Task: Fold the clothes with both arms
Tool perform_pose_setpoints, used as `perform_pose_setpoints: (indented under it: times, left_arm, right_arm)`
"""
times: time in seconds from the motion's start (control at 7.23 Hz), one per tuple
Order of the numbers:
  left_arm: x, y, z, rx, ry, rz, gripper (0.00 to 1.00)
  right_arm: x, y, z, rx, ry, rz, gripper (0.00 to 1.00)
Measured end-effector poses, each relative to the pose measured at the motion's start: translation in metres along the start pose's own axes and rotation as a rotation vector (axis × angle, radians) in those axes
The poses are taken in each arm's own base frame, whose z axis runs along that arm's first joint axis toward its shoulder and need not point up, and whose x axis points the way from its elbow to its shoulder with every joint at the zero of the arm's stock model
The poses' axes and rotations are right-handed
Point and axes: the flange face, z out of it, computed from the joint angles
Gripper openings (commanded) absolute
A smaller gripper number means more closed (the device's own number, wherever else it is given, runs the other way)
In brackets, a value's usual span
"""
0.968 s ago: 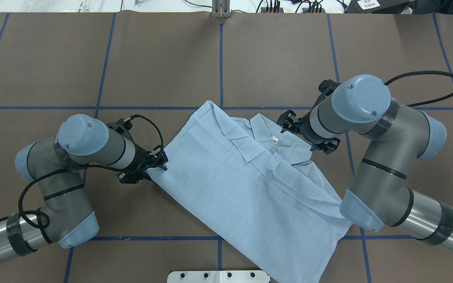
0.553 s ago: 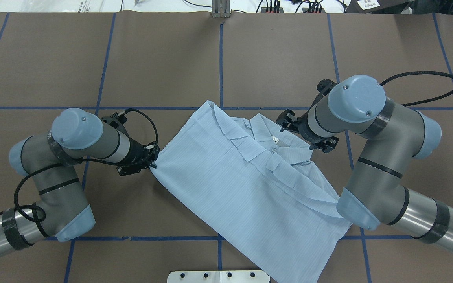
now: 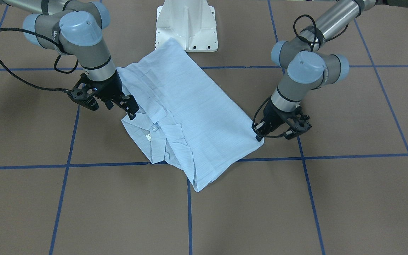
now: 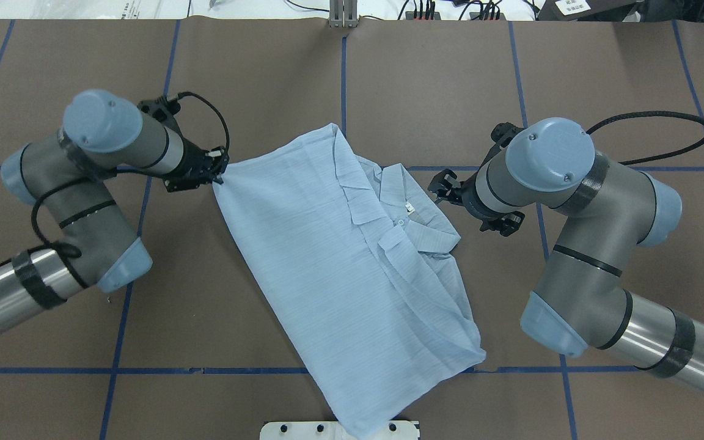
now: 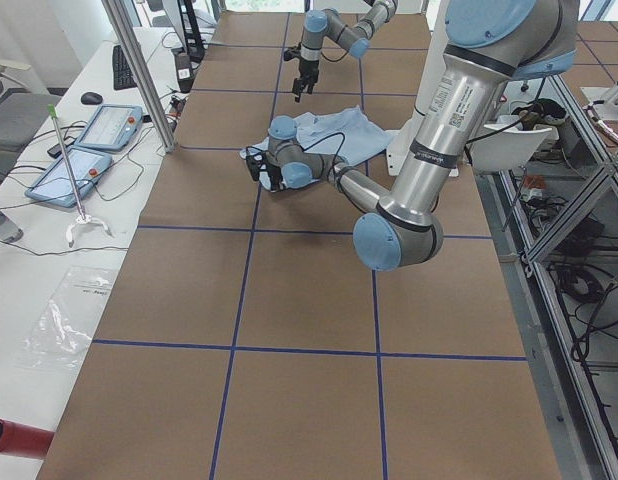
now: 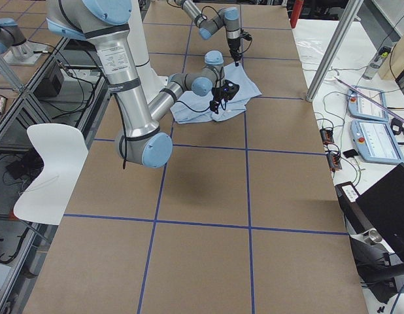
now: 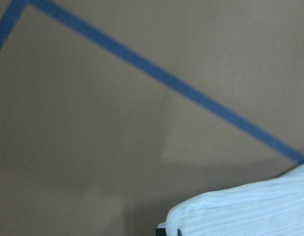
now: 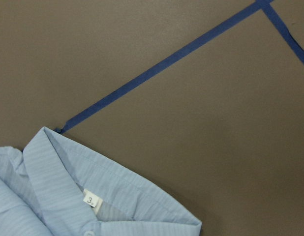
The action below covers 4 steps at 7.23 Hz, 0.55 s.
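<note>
The pale-blue striped shirt (image 4: 340,269) lies slantwise on the brown table, folded in on itself, with its collar (image 4: 398,189) and white neck label (image 8: 91,200) facing up. My left gripper (image 4: 220,176) is shut on the shirt's far left corner; in the front-facing view it (image 3: 259,136) pinches that corner low over the table. The left wrist view shows the pinched cloth (image 7: 250,211) at its bottom edge. My right gripper (image 4: 437,186) is open and empty, just to the right of the collar. It also shows in the front-facing view (image 3: 131,108).
The white pedestal base (image 3: 186,24) stands at the near table edge, and the shirt's hem lies over its front edge (image 4: 291,431). Blue tape lines (image 4: 343,79) mark a grid on the brown table cover (image 4: 425,91).
My left gripper has pulled the shirt's corner away from the robot and to the left. The whole shirt slid and turned with it, away from the right gripper, which has hardly moved.
</note>
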Motion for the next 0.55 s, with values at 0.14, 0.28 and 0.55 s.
perform_pose_setpoints:
  times: [0.14,0.28,0.55]
  left_arm:
    - [0.027,-0.045,0.004,0.047,0.026,-0.001,0.0]
    - [0.049,-0.078,0.01,0.088,0.061,0.002,0.0]
    - [0.071,-0.109,0.023,0.162,0.097,0.016,0.55]
  right_arm:
    - [0.0,0.0,0.0,0.0,0.0,0.001,1.0]
    - [-0.001,0.0,-0.001,0.0,-0.002,0.002,1.0]
    - [-0.005,0.002,-0.002,0.01,-0.009,-0.001,1.0]
